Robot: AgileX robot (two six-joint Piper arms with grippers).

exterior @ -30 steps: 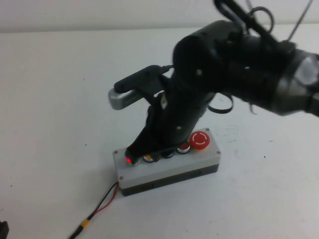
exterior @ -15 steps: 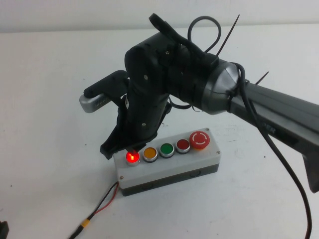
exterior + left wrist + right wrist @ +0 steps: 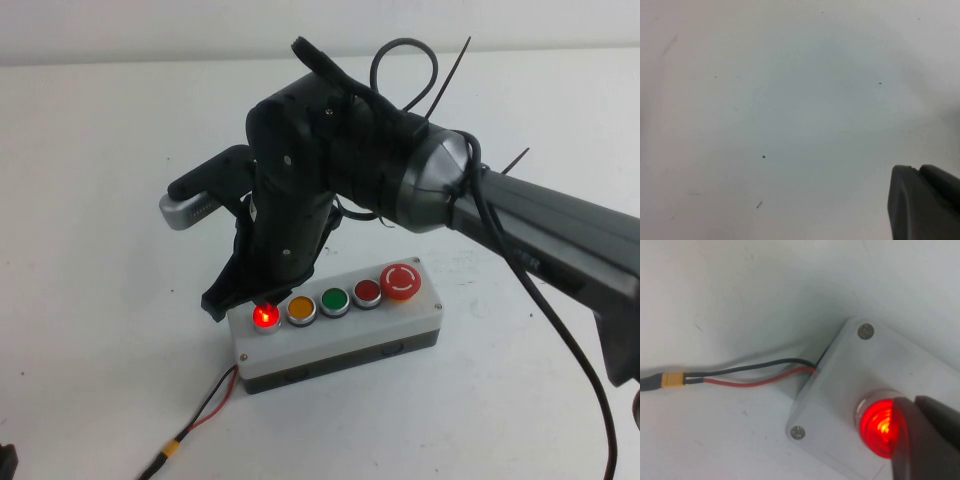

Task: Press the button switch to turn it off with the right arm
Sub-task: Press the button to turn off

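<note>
High view: a grey button box (image 3: 340,335) lay on the white table (image 3: 100,200), its long axis running from the robot's near left toward the far right, slightly skewed.
Button switch: the button switch (image 3: 265,316) sat at the left end of the box, face up, and glowed bright red.
Row order: beside it came an orange button (image 3: 301,309), a green button (image 3: 334,299), a darker red button (image 3: 367,291) and a large red mushroom button (image 3: 402,281) at the right end.
Writing: no readable lettering showed; the mushroom cap bore only white curved arrow marks.
Right arm: the right arm (image 3: 400,180) reached in from the right and bent down over the left end of the box.
Right gripper: the right gripper (image 3: 235,295) hung with its tip just at the far-left edge of the glowing button; its jaws were closed.
Right wrist view: a dark fingertip (image 3: 925,440) overlapped the edge of the lit button (image 3: 880,427); red and black wires (image 3: 750,375) ran from the box end to a yellow connector (image 3: 672,380).
Left gripper: in the left wrist view, only a dark corner of the left gripper (image 3: 922,202) showed over bare table; its jaw state could not be told.
</note>
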